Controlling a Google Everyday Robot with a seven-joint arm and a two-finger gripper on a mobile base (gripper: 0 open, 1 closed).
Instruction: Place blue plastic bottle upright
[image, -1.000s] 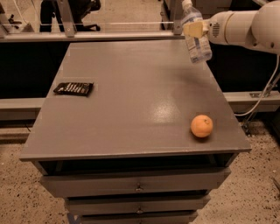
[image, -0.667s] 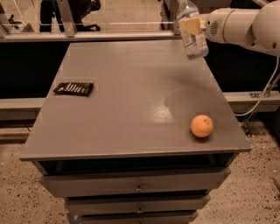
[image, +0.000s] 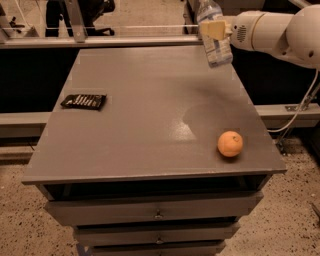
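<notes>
The blue plastic bottle (image: 215, 42) is clear and ribbed with a pale label. It hangs nearly upright, slightly tilted, in the air above the far right part of the grey table (image: 150, 115). Its top runs out of the frame. My gripper (image: 214, 28) is shut on the bottle's upper part, its cream-coloured fingers (image: 212, 29) across the body. The white arm (image: 280, 32) reaches in from the right edge. The bottle's base is clear of the tabletop.
An orange (image: 230, 144) lies near the table's front right corner. A dark snack packet (image: 84, 101) lies at the left side. Drawers (image: 155, 212) sit under the tabletop. A white cable (image: 300, 107) hangs at the right. Metal rails run behind the table.
The gripper has moved the bottle up and to the left, away from the table's right edge. The orange and the packet have not moved.
</notes>
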